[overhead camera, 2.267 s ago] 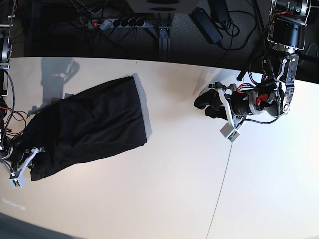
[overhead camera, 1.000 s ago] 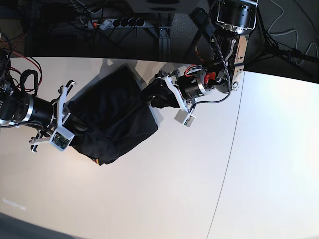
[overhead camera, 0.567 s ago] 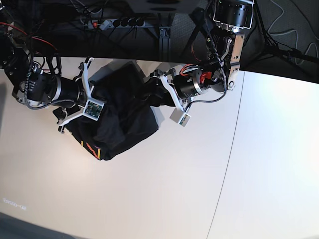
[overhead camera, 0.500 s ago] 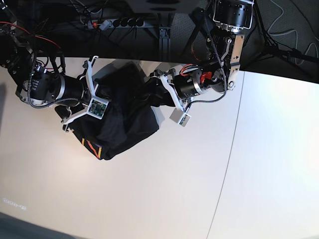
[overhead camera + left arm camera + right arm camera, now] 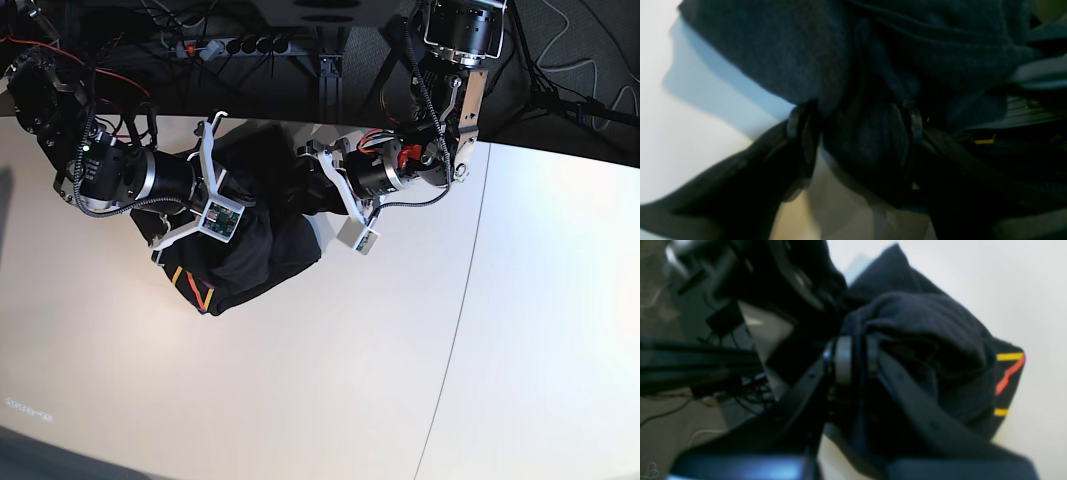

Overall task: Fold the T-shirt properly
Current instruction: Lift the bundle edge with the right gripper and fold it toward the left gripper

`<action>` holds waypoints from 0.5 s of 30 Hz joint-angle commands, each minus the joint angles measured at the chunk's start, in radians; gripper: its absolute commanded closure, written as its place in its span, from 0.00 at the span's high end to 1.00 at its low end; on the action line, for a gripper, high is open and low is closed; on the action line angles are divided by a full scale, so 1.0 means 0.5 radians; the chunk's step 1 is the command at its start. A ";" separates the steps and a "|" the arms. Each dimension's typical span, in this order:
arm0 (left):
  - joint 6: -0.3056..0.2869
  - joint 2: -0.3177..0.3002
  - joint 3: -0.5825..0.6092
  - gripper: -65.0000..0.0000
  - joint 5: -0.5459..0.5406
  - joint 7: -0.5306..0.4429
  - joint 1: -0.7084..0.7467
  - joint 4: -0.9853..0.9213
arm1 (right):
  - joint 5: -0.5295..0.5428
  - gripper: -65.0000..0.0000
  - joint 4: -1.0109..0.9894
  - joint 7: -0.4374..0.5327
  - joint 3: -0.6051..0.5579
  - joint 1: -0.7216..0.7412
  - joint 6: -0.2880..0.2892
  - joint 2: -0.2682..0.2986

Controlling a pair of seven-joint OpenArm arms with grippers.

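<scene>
The black T-shirt (image 5: 265,255) lies bunched near the table's far edge, with orange and yellow graphic lines (image 5: 190,290) showing on its turned-up underside. In the base view my right gripper (image 5: 243,198) comes in from the left. The right wrist view shows this gripper (image 5: 857,356) shut on a fold of the T-shirt (image 5: 923,323), holding it lifted. From the right, my left gripper (image 5: 305,193) reaches into the shirt's far corner. Its fingers (image 5: 803,133) stand wide apart with a thick bunch of T-shirt (image 5: 773,50) between them.
The white table (image 5: 330,380) has a thin seam (image 5: 455,330) running down its right part. Behind its far edge hang a power strip (image 5: 240,45) and cables. Both arms crowd together over the shirt.
My right arm has carried its held shirt edge rightward and up over the rest, so the bundle is tighter and the coloured lines show more. The left arm has barely moved.
</scene>
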 commanded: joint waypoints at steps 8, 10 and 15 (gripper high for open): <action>0.031 0.021 0.012 0.56 0.004 0.051 0.005 -0.027 | 0.114 0.47 0.031 0.046 0.017 0.027 0.131 -0.064; 0.031 0.021 -0.014 0.56 0.004 0.053 0.005 -0.027 | 0.160 0.49 0.031 0.056 0.018 0.029 0.131 -0.065; 0.031 0.021 -0.113 0.56 0.000 0.063 0.001 -0.026 | 0.155 0.49 0.031 0.069 0.059 0.111 0.130 -0.109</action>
